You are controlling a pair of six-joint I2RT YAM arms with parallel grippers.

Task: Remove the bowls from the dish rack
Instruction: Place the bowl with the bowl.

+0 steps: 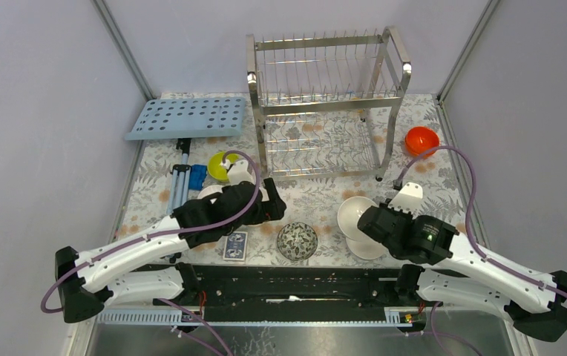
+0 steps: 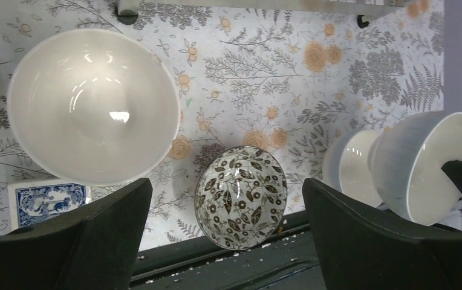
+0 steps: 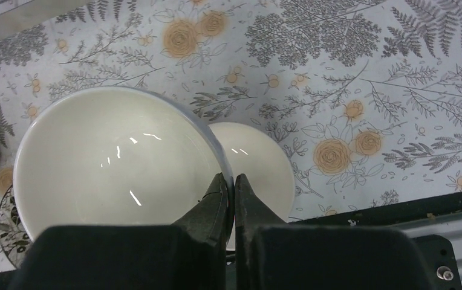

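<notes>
The steel dish rack (image 1: 325, 104) stands at the back centre, and I see no bowls in it. My right gripper (image 3: 230, 181) is shut on the rim of a white bowl (image 3: 117, 163), holding it tilted (image 1: 356, 213) just above a second white bowl (image 3: 259, 163) on the table. My left gripper (image 2: 225, 184) is open and empty, hovering behind and to the left of the dark patterned bowl (image 2: 240, 196), which also shows in the top view (image 1: 297, 241). A large white bowl (image 2: 92, 106) lies to the left gripper's left. A yellow-green bowl (image 1: 221, 165) and an orange-red bowl (image 1: 421, 139) sit on the table.
A light-blue perforated tray (image 1: 188, 117) leans at the back left. A blue patterned card (image 1: 234, 245) lies near the front, and a small blue object (image 1: 197, 176) beside the yellow-green bowl. A black rail (image 1: 288, 282) runs along the near edge. Walls close in on both sides.
</notes>
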